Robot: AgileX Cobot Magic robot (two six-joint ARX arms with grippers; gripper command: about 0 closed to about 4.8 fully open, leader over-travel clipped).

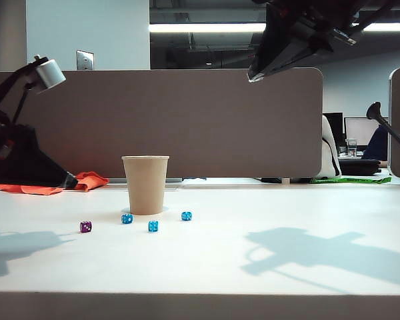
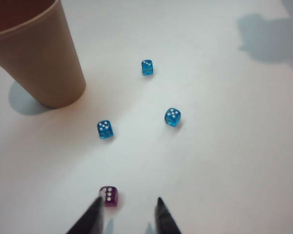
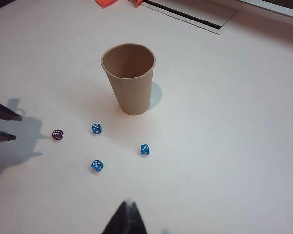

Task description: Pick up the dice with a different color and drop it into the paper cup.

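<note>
Left claw (image 2: 127, 214) open beside purple die (image 2: 109, 196); blue dice (image 2: 105, 129), cup (image 2: 44, 63) well apart.

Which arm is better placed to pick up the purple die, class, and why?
The left. Its open left gripper hangs just short of the purple die, fingertips pointing at it. The right gripper is shut, high above the table and farther off, beyond the blue dice.

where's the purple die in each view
Exterior: purple die on the table, leftmost die, left of the cup.
Left wrist: purple die just ahead of the open left claw, by one fingertip.
Right wrist: purple die on the table, near the left claw's tips.
Shared landmark: the cup.
</note>
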